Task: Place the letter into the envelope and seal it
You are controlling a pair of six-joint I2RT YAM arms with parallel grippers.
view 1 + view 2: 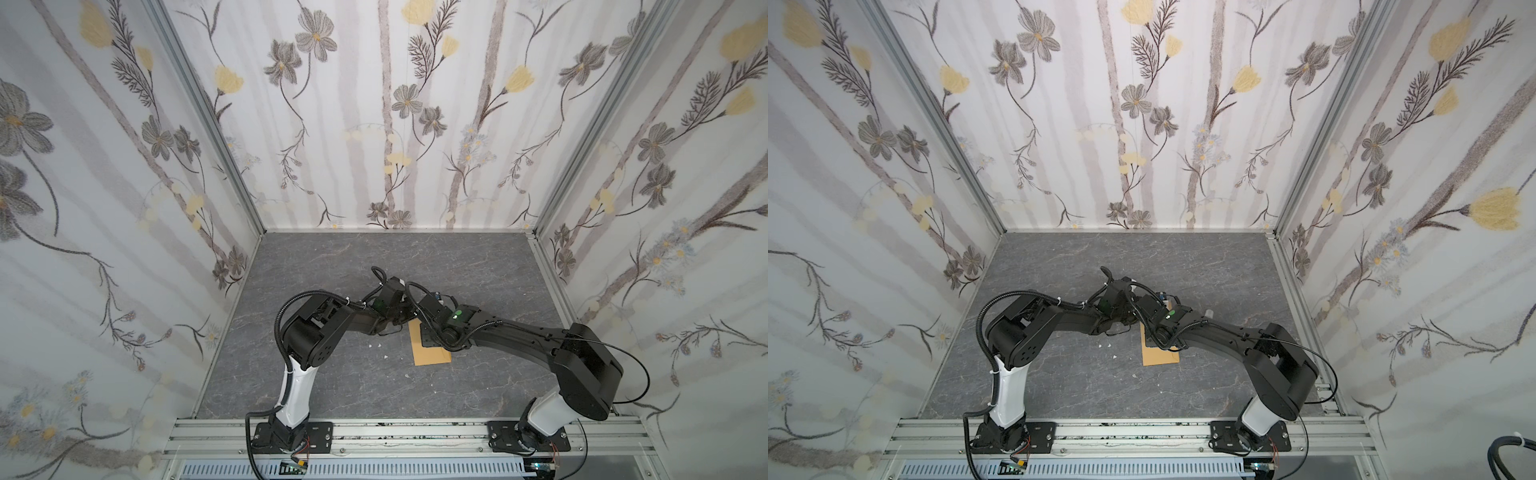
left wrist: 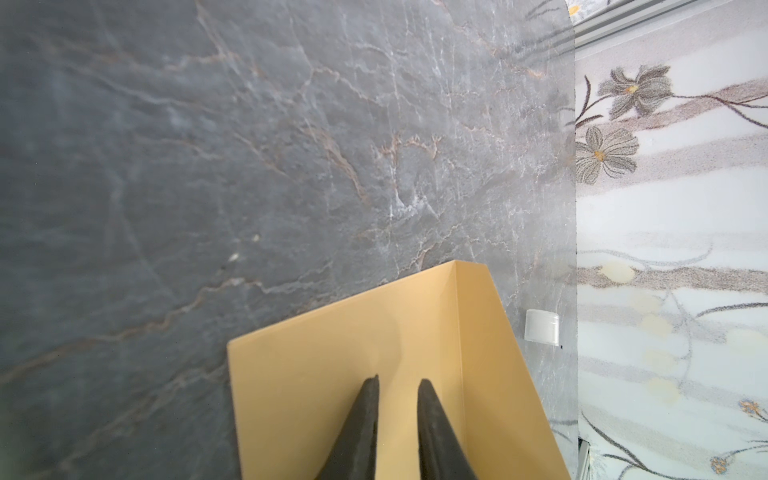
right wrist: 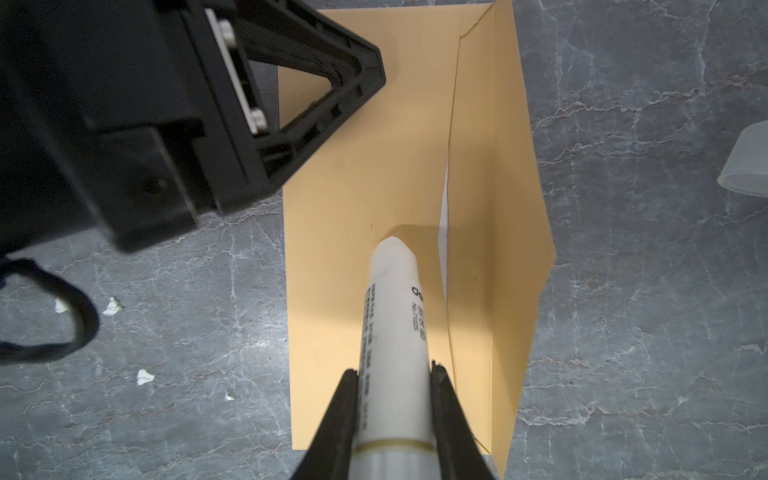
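The kraft-brown envelope (image 1: 432, 353) (image 1: 1160, 357) lies flat on the grey marble table, its far end hidden under both wrists in both top views. Its pointed flap (image 3: 503, 216) stands open. A thin white edge of the letter (image 3: 444, 216) shows in the envelope's mouth. My right gripper (image 3: 394, 368) is shut on a white glue stick tube (image 3: 395, 316), whose tip touches the envelope beside the mouth. My left gripper (image 2: 400, 379) rests over the envelope (image 2: 316, 365) near a corner, its fingers a narrow gap apart with nothing between them.
A translucent white cap (image 2: 541, 327) (image 3: 748, 162) lies on the table beyond the flap. Small white paper scraps (image 3: 111, 306) (image 1: 374, 345) lie left of the envelope. Floral walls enclose the table on three sides. The left gripper's black body (image 3: 249, 104) hangs over the envelope's far corner.
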